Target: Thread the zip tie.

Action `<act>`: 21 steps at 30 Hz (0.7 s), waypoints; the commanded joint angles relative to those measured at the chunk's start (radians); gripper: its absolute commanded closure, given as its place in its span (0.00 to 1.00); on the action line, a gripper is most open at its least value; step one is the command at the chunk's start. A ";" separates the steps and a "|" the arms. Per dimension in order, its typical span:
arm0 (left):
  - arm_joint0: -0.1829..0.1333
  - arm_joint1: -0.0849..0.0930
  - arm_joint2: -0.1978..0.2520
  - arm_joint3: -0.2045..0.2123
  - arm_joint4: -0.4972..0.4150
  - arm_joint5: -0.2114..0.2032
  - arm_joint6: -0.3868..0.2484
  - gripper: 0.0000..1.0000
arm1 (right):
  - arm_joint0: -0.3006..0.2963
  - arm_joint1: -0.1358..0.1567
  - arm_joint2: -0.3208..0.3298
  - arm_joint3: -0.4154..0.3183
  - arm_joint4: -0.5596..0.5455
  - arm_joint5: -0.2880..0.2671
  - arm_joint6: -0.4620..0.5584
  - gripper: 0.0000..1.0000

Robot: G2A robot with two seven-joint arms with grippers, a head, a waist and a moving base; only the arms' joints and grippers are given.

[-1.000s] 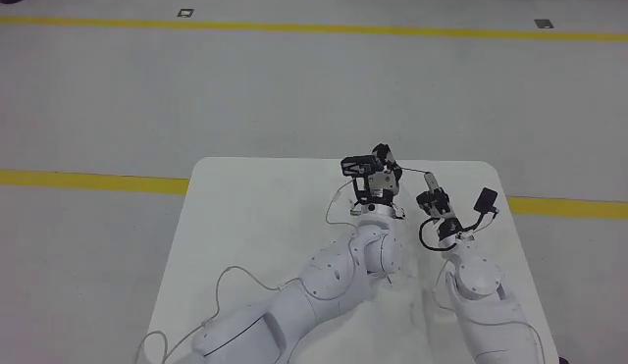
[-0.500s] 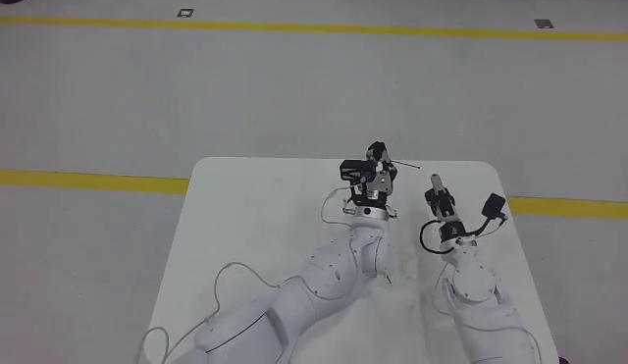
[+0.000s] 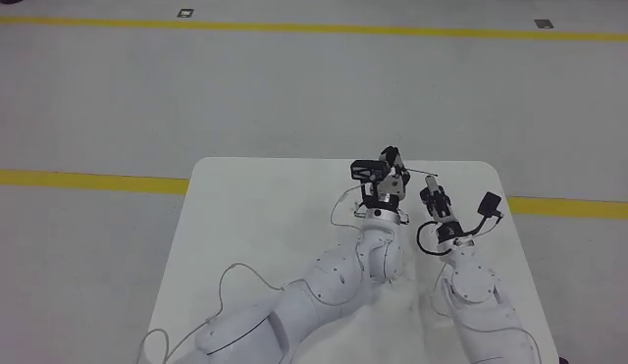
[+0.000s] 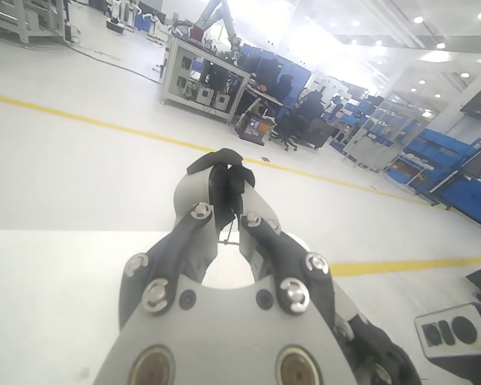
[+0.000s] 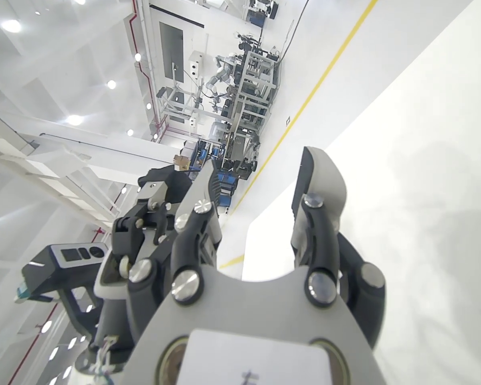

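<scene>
Two grippers up near table (image 3: 255, 227) far edge. Right gripper (image 5: 260, 166) splayed wide, empty. Left gripper (image 4: 228, 178) pinched on zip tie (image 3: 418, 172); thin strand seemingly runs sideways toward right gripper, just beside, so right arm nearer free end.

Table (image 3: 245, 227): bare white top, wide room to the left of both arms.
Left gripper (image 3: 394, 156) and right gripper (image 3: 432, 184): close together over the far right part, with a narrow gap between them.
Zip tie (image 3: 417, 172): clamped in the left gripper and crossing that gap.
Right gripper: jaws apart, nothing between them.
</scene>
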 commanded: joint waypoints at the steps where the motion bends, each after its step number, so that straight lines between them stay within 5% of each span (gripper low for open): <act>1: 0.005 0.003 -0.003 -0.002 0.007 0.000 0.000 1.00 | 0.001 0.000 0.000 0.000 0.000 0.000 0.004 0.60; 21: 0.030 0.013 -0.035 -0.026 0.075 0.000 -0.040 1.00 | 0.010 -0.003 0.007 0.007 0.017 0.012 0.026 0.64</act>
